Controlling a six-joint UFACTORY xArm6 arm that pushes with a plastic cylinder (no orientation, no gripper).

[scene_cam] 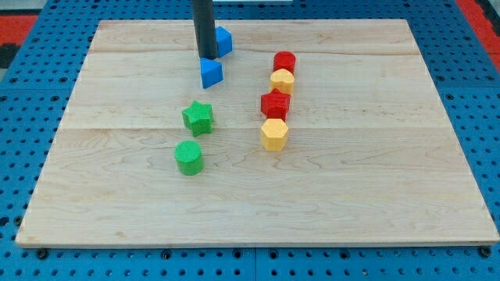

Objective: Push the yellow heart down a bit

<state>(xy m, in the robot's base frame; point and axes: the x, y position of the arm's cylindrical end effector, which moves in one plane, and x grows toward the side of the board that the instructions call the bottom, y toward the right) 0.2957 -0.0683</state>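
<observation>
The yellow heart lies right of centre near the view's top, second in a short column of blocks. A red block sits just above it and touches it. A second red block lies just below it, and a yellow hexagon sits below that. My tip is well to the left of the heart, about a hundred pixels away. It stands between a blue block, partly hidden by the rod, and a blue triangle right under the tip.
A green star and a green cylinder lie below the blue triangle, left of centre. The wooden board rests on a blue pegboard surface, which surrounds it on all sides.
</observation>
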